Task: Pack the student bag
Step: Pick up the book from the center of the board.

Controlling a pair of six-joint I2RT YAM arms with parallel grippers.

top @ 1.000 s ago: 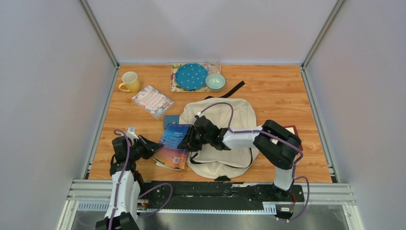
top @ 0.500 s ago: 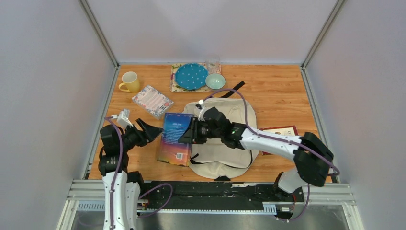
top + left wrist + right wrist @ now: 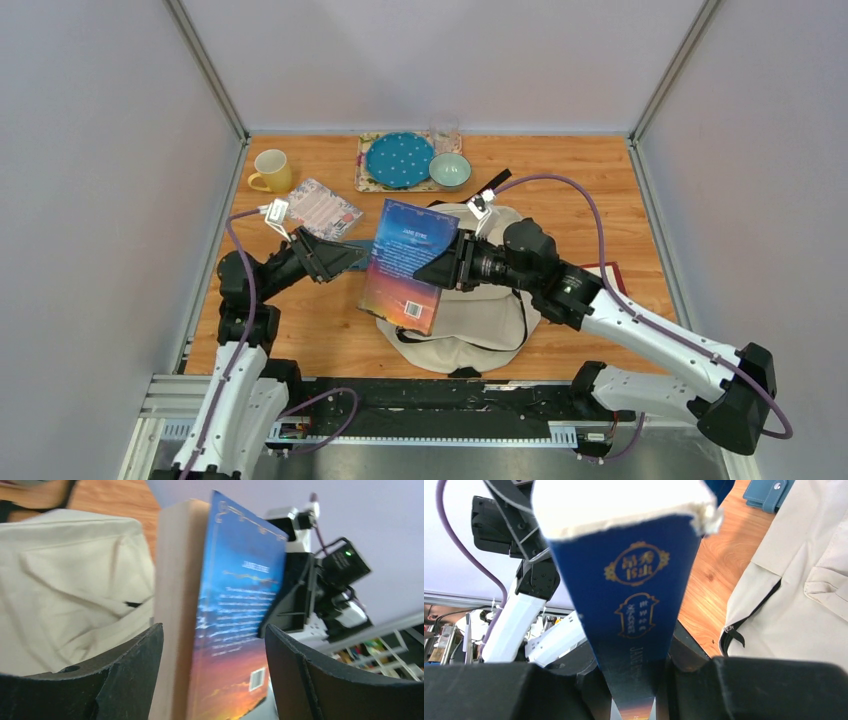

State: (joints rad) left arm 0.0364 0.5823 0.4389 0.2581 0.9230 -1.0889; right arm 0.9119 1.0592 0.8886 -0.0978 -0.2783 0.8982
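Clamping the blue paperback book with the sunset cover (image 3: 410, 262) along its spine side, my right pincer (image 3: 445, 268) is clenched across the covers and carries it tilted up, clear of everything below. I judge that height is there so the book passes over the fabric and can be turned toward the opening. My left pincer (image 3: 345, 258) is spread wide and empty. It is aimed at the book's page edge, close but, as far as I can tell, not touching, placed to steady it if needed. The cream fabric backpack with black straps (image 3: 480, 310) lies flat on the wooden worktop (image 3: 590, 200), directly beneath the book. I cannot tell whether its zipper is open.
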